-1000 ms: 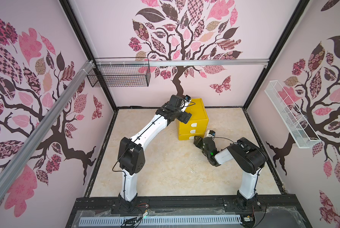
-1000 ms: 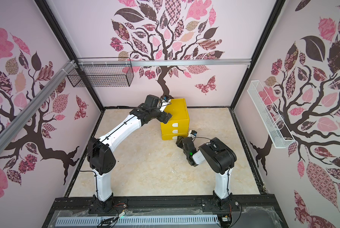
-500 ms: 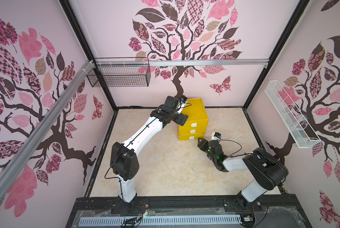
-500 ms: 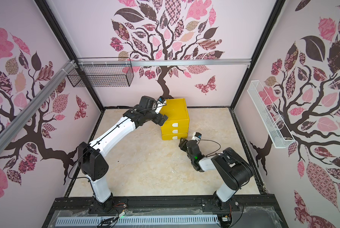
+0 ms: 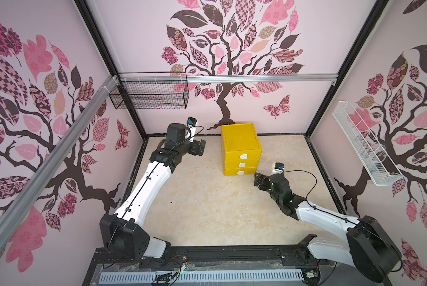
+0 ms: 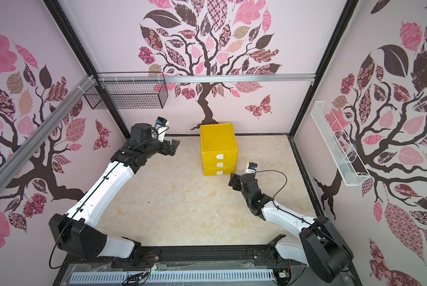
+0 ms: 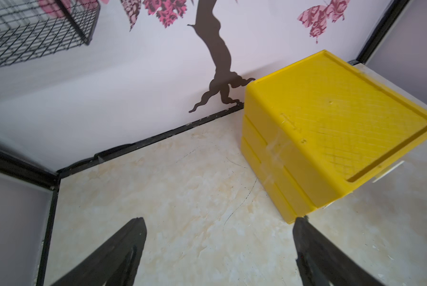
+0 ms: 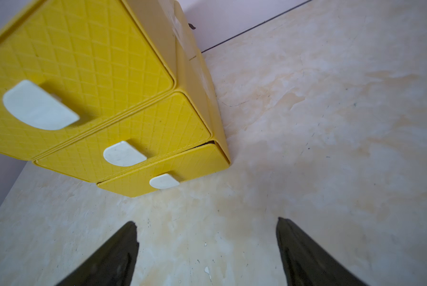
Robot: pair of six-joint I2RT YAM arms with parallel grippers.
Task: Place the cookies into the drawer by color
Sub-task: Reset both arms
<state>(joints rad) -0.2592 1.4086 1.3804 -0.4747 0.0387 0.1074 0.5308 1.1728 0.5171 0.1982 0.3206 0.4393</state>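
Note:
The yellow drawer point(image 5: 241, 148) point(image 6: 218, 148) stands at the back middle of the floor, its three white tab handles facing the front. The bottom drawer point(image 8: 170, 163) sticks out a little, with a thin dark gap at one corner; the upper two are flush. No cookies show in any view. My left gripper point(image 5: 201, 148) point(image 6: 174, 146) point(image 7: 220, 220) hangs open and empty to the left of the chest, apart from it. My right gripper point(image 5: 258, 179) point(image 6: 233, 182) point(image 8: 206, 221) is open and empty, low over the floor just in front and right of the bottom drawer.
A black wire basket point(image 5: 150, 94) hangs on the back wall at the left. A white wire basket point(image 5: 363, 148) hangs on the right wall. Walls and a black frame close in the marble-look floor point(image 5: 207, 203) on three sides.
My left gripper has swung left, away from the chest's top corner. My right gripper has drawn back a little from the bottom drawer's front and its jaws have spread wider.

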